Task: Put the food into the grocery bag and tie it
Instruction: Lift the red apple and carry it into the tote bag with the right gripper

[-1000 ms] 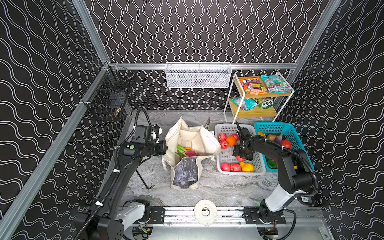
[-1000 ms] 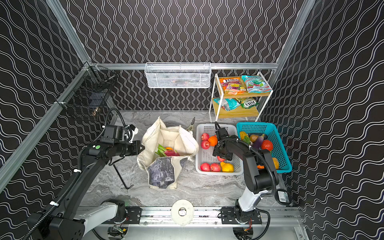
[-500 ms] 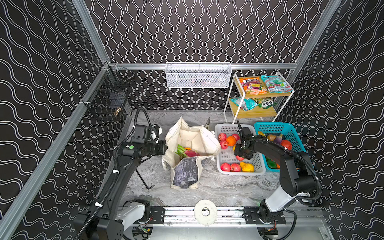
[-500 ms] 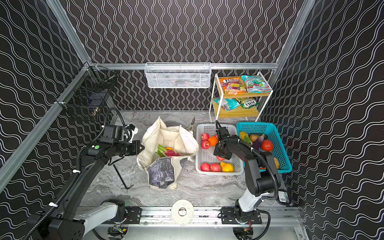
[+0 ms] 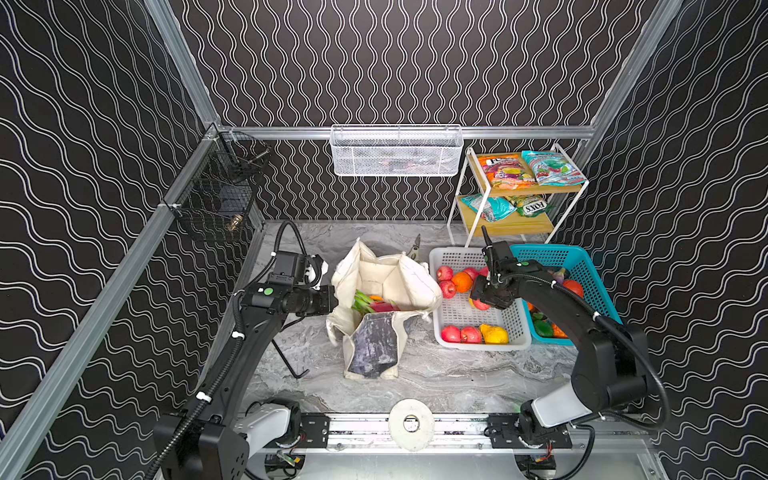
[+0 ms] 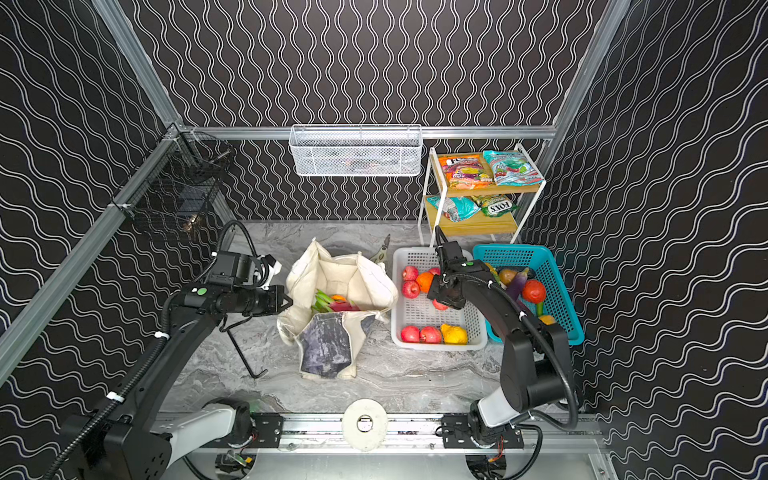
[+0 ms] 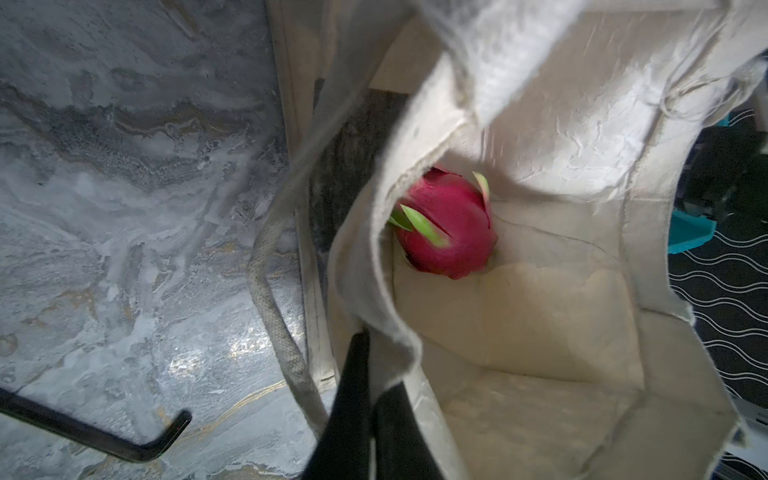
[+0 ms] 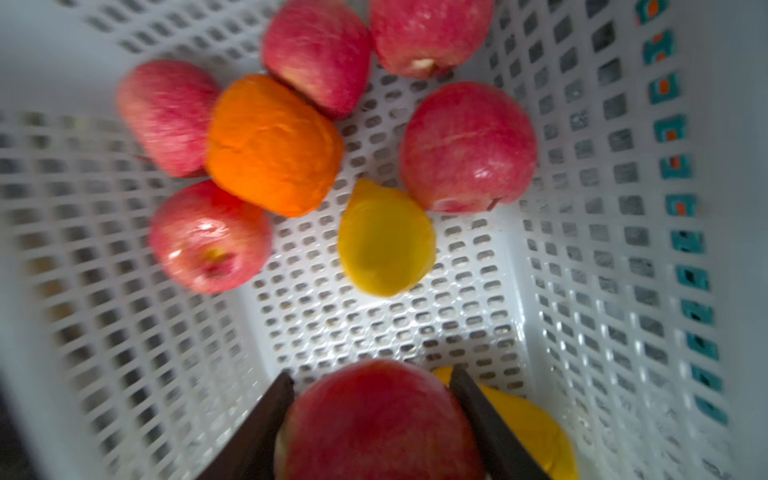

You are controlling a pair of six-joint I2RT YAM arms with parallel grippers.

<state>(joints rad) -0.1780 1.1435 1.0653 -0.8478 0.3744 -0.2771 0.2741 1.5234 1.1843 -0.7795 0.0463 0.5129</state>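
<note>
The cream grocery bag (image 5: 386,286) (image 6: 345,282) stands open mid-table, dark print panel facing front. A pink dragon fruit (image 7: 446,228) lies inside it, with green and orange food beside it in both top views. My left gripper (image 5: 332,298) (image 6: 289,300) (image 7: 374,365) is shut on the bag's left rim. My right gripper (image 5: 484,301) (image 6: 442,303) (image 8: 371,374) is rising over the white basket (image 5: 478,345) (image 8: 582,291), shut on a red apple (image 8: 378,424). Loose in the basket are several apples (image 8: 467,145), an orange (image 8: 272,145) and lemons (image 8: 386,241).
A teal basket (image 5: 582,266) of produce stands right of the white one. Behind them is a shelf (image 5: 515,226) with snack packets (image 5: 505,170). A white wire basket (image 5: 395,151) hangs on the back wall and a black one (image 5: 216,199) on the left. A black bent rod (image 5: 286,357) (image 7: 124,440) lies left of the bag.
My right gripper's jaws have narrowed onto the red apple in the white basket. The left arm and the bag have moved slightly.
</note>
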